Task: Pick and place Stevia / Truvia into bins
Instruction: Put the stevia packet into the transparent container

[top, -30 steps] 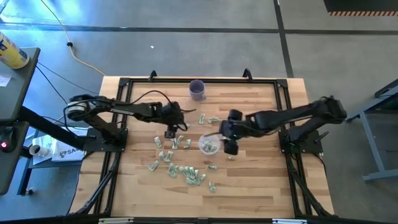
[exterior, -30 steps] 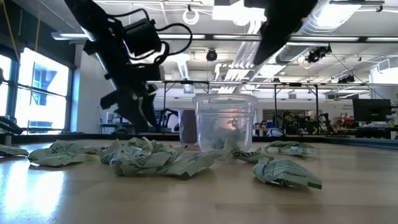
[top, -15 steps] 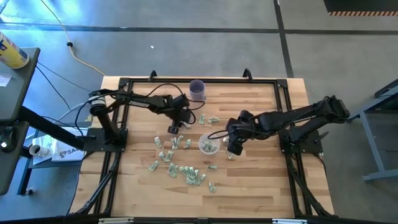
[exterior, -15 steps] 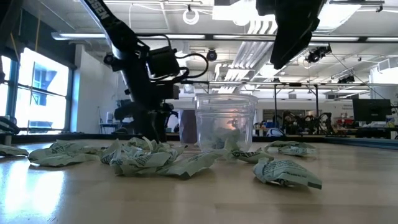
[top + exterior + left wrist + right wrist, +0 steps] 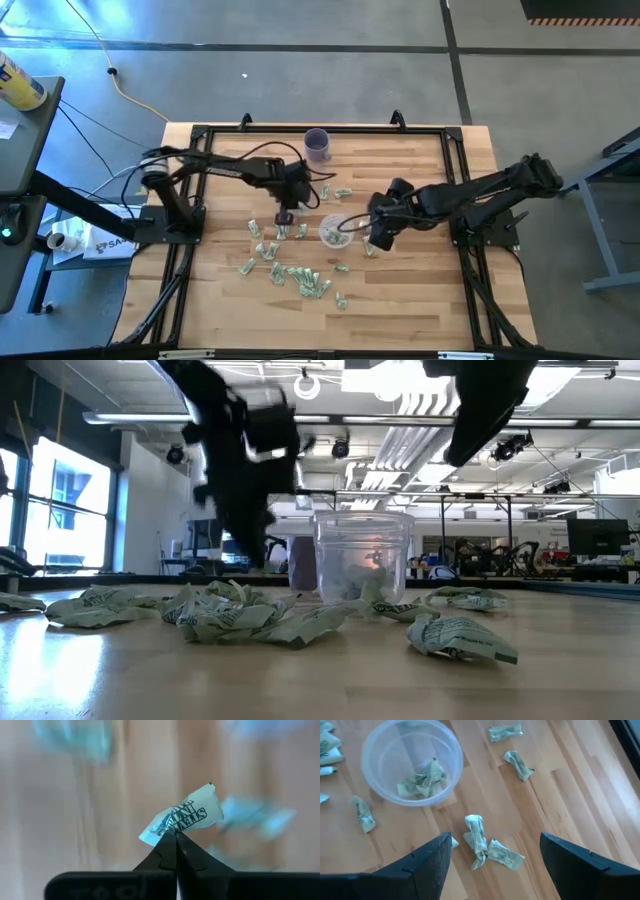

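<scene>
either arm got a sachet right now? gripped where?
Left pincer is shut on one Stevia sachet, pinched at its edge, most of it sticking out past the tips. Right pincer is open and empty above loose sachets beside the clear cup.

The left arm reaches from its base at the table's left edge across toward the clear cup (image 5: 335,233), its forearm sloping inward and its wrist bent downward. The left gripper (image 5: 284,218) sits on the left side of that cup, near it but apart, with its two dark fingers (image 5: 172,851) pressed tight together on a Stevia sachet (image 5: 186,815), pinching one crumpled end. The right arm extends from its base at the table's right edge, stretched fairly high toward the same cup. The right gripper (image 5: 376,238) hangs just beside the cup on its right side, fingers (image 5: 432,862) spread wide with nothing between them.
</scene>
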Robot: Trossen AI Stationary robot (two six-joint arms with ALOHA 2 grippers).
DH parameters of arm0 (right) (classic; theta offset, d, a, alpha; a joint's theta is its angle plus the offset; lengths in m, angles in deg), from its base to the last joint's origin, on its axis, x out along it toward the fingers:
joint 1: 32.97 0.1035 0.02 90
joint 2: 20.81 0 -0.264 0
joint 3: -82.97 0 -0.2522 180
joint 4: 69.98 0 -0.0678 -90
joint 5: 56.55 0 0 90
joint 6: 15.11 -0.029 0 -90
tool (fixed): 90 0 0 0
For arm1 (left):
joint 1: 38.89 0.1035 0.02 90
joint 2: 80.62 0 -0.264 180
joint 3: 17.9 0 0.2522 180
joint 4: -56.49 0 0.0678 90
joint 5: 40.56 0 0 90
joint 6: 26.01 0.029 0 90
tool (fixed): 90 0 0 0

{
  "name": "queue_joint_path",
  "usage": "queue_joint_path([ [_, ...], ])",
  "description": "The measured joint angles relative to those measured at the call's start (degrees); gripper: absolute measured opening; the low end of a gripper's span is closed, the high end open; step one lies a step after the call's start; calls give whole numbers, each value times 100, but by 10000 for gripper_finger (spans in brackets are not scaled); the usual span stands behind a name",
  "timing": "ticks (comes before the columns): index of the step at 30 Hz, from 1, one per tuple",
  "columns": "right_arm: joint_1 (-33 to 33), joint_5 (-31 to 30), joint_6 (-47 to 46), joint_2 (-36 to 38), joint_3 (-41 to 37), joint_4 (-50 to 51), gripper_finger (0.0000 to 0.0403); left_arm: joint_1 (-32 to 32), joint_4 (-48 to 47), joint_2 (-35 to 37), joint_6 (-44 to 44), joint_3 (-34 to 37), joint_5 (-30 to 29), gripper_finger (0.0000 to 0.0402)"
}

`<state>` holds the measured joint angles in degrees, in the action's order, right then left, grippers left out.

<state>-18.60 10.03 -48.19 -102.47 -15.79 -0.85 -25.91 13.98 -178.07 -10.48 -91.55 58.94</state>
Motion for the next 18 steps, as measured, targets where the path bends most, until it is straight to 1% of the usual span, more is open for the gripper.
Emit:
queue_joint_path([
  [2,153,-99,-1,57,0,72,293,-284,-26,351,-350,-88,8,20],
  [4,309,-245,-71,123,0,203,293,-615,102,638,-724,-206,-120,20],
  [8,628,-505,-370,266,0,541,293,-1210,863,869,-1246,-549,-385,22],
  [10,775,-563,-545,315,0,676,293,-1425,1113,706,-1285,-726,-459,22],
  [13,1003,-586,-771,323,0,789,293,-1623,1076,188,-1370,-940,-940,22],
  [15,1157,-676,-895,326,0,849,293,-1649,1068,-171,-1483,-1010,-1133,23],
  [16,1226,-716,-935,326,-2,860,293,-1642,1067,-352,-1568,-1063,-1180,32],
  [18,1329,-782,-953,326,-26,852,293,-1638,1035,-586,-1836,-1206,-1339,71],
])
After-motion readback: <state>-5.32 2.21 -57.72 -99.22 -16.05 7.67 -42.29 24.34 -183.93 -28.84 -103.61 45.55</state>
